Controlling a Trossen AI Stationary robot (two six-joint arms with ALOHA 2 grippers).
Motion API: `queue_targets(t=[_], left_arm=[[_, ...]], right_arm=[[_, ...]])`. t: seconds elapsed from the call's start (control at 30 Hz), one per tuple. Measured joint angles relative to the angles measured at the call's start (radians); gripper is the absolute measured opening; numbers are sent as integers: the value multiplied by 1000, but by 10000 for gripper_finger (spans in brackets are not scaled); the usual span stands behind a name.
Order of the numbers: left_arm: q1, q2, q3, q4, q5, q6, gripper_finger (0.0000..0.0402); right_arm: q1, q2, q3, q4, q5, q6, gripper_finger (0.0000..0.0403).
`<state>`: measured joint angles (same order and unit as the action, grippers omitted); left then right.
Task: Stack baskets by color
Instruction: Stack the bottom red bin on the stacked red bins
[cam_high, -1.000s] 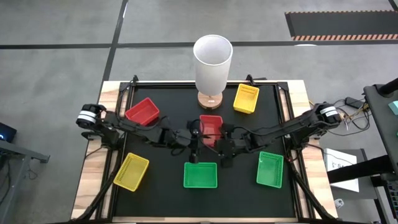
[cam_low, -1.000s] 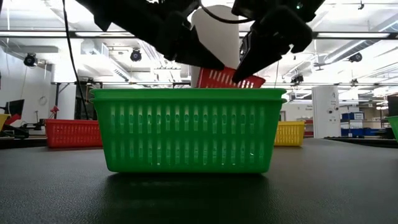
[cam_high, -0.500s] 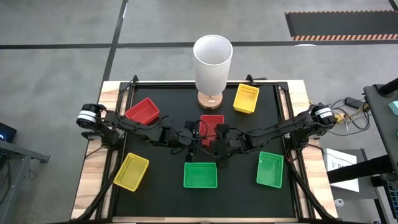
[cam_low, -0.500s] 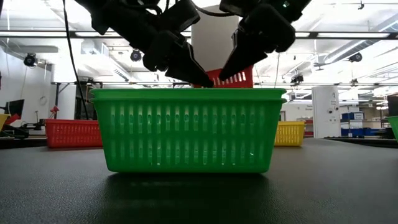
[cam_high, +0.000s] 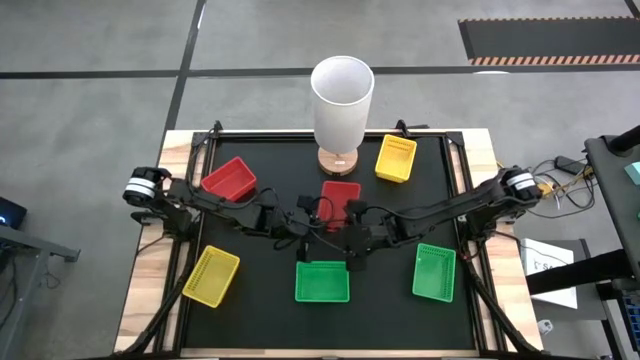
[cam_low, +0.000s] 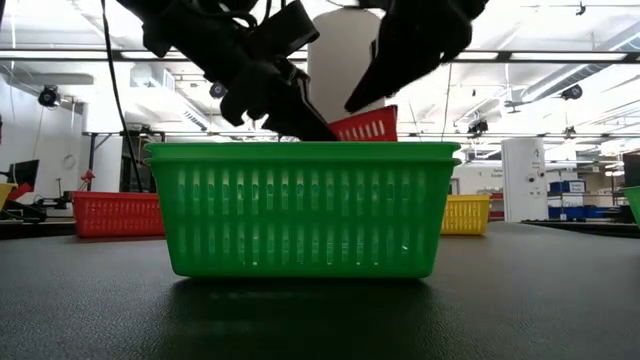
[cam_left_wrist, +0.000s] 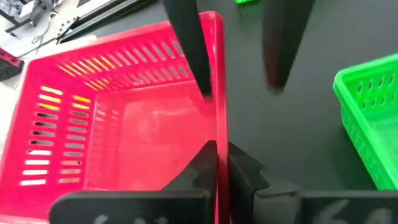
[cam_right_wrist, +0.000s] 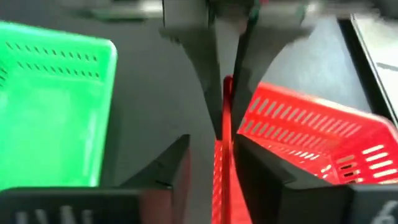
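Centrally, on the black counter (cam_high: 270, 160), a red basket (cam_high: 340, 203) sits just in front of the tall white cylinder (cam_high: 341, 100) on its wooden base, with both arms meeting over its near edge. The left gripper (cam_high: 317, 217) is clamped on the red basket's side wall, one finger inside and one outside, as the left wrist view shows. The right gripper (cam_high: 352, 222) straddles the same wall with its fingers parted and a gap on either side. A green basket (cam_high: 322, 281) lies nearest the front edge, another green one (cam_high: 434, 271) to its right, a yellow basket (cam_high: 211, 276) at front left, another yellow (cam_high: 395, 158) beside the cylinder, and a second red basket (cam_high: 229, 179) at back left. No brand, label or writing is legible anywhere.
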<state>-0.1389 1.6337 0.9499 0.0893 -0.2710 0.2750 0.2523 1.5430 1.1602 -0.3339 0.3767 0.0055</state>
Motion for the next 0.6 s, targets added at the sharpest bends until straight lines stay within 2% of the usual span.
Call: queue_targets(t=[0.27, 0.43, 0.6], left_arm=[[-1, -20, -3, -85, -4, 21, 0], [-12, -74, -1, -178, -23, 21, 0], [-21, -152, -3, -345, -24, 30, 0]], right_arm=[[10, -97, -2, -36, -20, -3, 178], [18, -186, -2, -130, -68, 34, 186], [47, -268, -13, -185, -71, 64, 181]])
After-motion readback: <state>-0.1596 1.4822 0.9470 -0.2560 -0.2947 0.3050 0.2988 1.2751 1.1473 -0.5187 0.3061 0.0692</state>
